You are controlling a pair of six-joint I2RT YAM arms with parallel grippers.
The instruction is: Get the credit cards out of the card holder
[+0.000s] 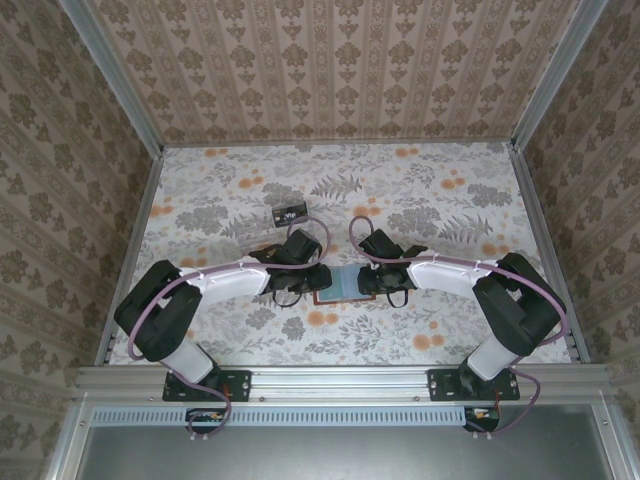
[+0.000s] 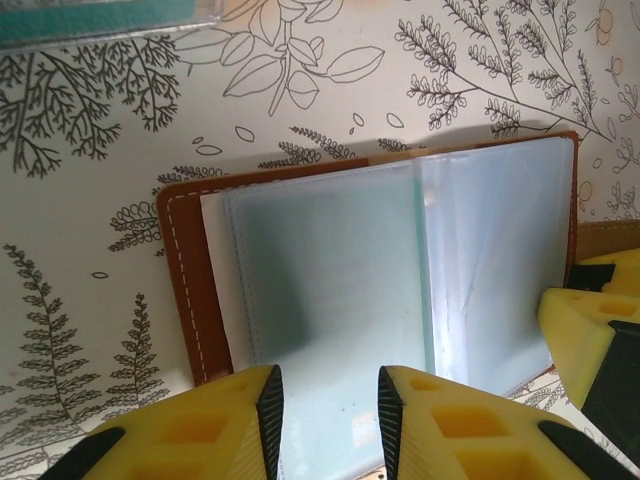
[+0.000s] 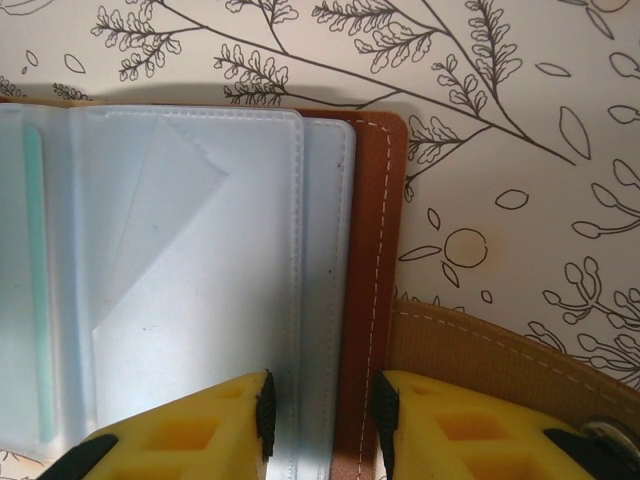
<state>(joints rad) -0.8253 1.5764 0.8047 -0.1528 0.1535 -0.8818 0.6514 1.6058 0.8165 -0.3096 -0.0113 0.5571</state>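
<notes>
Card holder lies open and flat on the table from above, between the left gripper and right gripper. Left wrist view: jaws part-way apart over the clear sleeves, pinching nothing I can see. Right wrist view: the same beside the stitched leather edge; it looks light, floppy and slick, so pin the leather and draw cards by an exposed edge.

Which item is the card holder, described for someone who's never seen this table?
On the floral table, look at the middle, where the left gripper and right gripper meet. The card holder lies open flat there: brown stitched leather framing pale blue-grey sleeves, unlike the small dark item farther back.
</notes>
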